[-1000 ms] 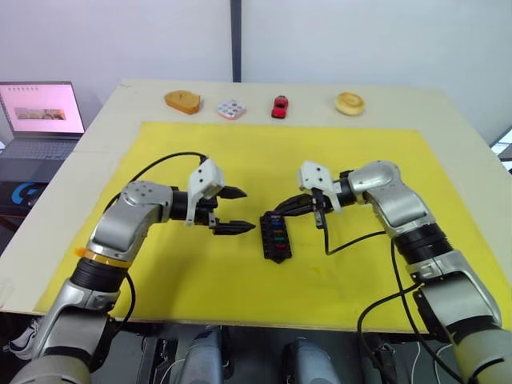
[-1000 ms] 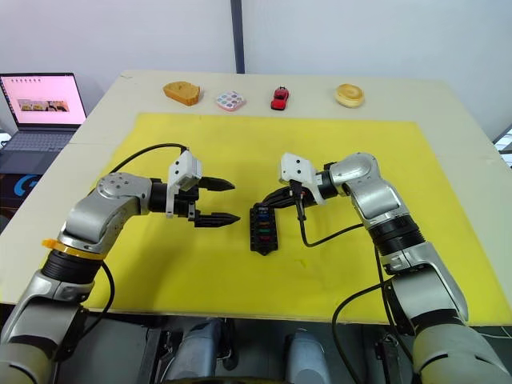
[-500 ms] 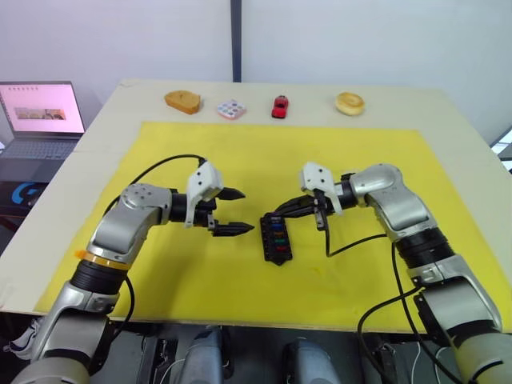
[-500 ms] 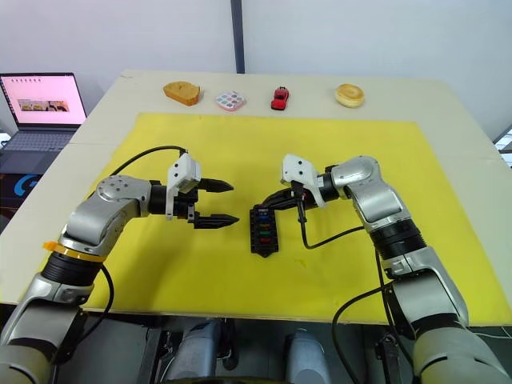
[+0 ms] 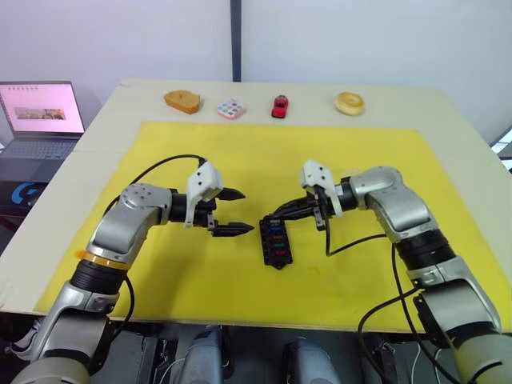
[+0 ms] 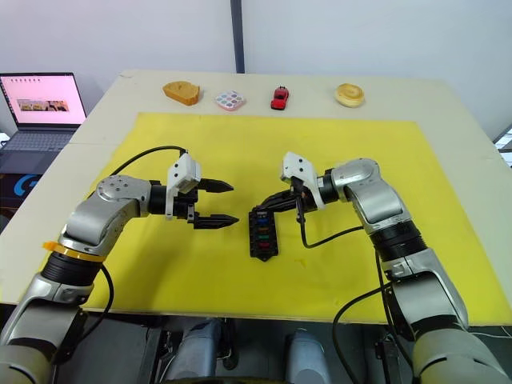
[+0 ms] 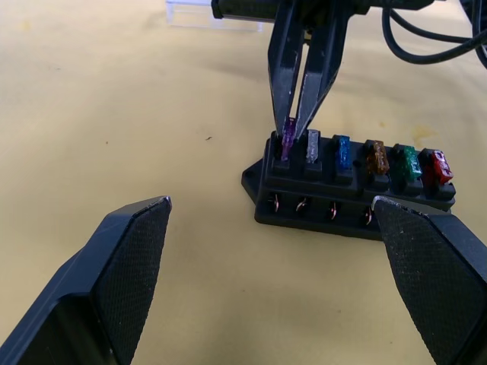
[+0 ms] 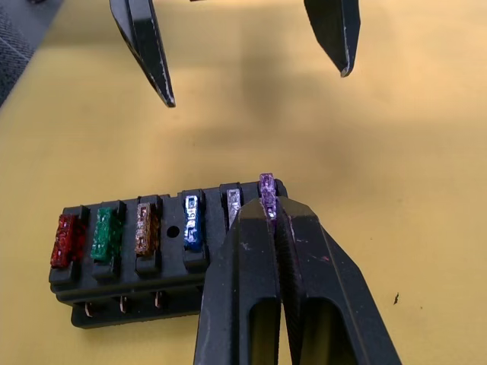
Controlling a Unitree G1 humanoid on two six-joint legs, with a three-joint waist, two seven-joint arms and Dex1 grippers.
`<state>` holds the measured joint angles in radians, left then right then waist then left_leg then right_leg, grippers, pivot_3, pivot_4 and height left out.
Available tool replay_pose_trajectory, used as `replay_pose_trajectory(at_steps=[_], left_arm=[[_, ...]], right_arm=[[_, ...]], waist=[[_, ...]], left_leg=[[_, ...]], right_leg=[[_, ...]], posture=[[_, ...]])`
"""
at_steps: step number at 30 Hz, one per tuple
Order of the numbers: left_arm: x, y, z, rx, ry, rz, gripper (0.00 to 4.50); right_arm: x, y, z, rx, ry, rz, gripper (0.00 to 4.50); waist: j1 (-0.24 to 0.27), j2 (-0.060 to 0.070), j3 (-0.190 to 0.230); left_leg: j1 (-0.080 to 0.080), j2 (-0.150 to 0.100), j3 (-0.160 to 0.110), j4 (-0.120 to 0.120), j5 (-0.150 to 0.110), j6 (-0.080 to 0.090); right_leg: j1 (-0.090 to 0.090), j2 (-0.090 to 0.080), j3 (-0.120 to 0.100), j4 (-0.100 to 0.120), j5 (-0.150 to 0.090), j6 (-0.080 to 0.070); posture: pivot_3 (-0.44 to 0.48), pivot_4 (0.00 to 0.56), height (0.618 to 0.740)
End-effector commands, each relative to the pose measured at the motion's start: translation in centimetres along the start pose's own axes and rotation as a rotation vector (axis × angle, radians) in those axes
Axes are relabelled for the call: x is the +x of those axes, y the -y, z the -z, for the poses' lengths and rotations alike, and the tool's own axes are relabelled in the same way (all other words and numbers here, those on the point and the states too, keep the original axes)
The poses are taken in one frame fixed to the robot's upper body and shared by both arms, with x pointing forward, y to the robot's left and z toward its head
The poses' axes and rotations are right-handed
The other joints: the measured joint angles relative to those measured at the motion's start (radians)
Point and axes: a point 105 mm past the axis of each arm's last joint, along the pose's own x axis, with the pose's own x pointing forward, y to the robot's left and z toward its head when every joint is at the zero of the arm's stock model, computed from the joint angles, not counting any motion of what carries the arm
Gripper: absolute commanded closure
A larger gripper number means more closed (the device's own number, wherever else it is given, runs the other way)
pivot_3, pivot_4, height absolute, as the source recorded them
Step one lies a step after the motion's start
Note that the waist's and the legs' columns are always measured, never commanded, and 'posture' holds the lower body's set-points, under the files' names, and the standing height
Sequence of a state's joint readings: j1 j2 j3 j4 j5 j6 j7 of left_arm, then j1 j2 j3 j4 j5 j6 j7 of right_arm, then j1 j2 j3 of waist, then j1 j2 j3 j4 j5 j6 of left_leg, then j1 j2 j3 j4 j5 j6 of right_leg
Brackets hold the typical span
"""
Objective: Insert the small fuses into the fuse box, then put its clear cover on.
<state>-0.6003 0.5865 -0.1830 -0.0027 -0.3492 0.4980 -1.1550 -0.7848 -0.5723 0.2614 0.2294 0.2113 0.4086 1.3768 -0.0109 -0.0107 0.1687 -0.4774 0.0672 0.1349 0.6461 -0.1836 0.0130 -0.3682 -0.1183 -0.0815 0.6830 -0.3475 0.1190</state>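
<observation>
R tool (image 7: 298, 125) on purple fuse (image 7: 288, 139)

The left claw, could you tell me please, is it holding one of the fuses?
No, the left claw is open with nothing between its fingers, while the right claw pinches the purple fuse at the fuse box.

Your head cameras look down over the surface (image 5: 448, 108); both wrist cameras sit close, facing each other across the fuse box (image 7: 350, 194).
</observation>
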Motion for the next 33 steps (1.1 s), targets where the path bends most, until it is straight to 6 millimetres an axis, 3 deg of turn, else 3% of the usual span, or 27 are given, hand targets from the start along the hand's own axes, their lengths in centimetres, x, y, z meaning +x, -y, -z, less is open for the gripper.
replay_pose_trajectory(at_steps=[1, 21, 33], left_arm=[[-0.3, 0.1, -1.2, 0.044, 0.016, 0.004, 0.04], [-0.3, 0.3, -1.3, 0.035, 0.018, -0.005, 0.04], [-0.4, 0.3, -1.3, 0.035, 0.019, -0.011, 0.04]], right_arm=[[-0.8, 0.4, -1.4, -0.049, 0.021, 0.016, 4.5], [0.1, 0.0, 1.0, -0.062, -0.08, -0.033, 4.5], [0.3, -0.1, 1.3, -0.065, -0.086, -0.039, 4.5]], waist=[[0.001, 0.0, 0.0], [0.001, 0.0, 0.0], [0.001, 0.0, 0.0]], left_leg=[[0.0, 0.0, 0.0, 0.0, 0.0, 0.0], [0.0, 0.0, 0.0, 0.0, 0.0, 0.0], [0.0, 0.0, 0.0, 0.0, 0.0, 0.0]], right_leg=[[0.0, 0.0, 0.0, 0.0, 0.0, 0.0], [0.0, 0.0, 0.0, 0.0, 0.0, 0.0], [0.0, 0.0, 0.0, 0.0, 0.0, 0.0]], posture=[[0.0, 0.15, 0.74], [0.0, 0.15, 0.74], [0.0, 0.15, 0.74]])
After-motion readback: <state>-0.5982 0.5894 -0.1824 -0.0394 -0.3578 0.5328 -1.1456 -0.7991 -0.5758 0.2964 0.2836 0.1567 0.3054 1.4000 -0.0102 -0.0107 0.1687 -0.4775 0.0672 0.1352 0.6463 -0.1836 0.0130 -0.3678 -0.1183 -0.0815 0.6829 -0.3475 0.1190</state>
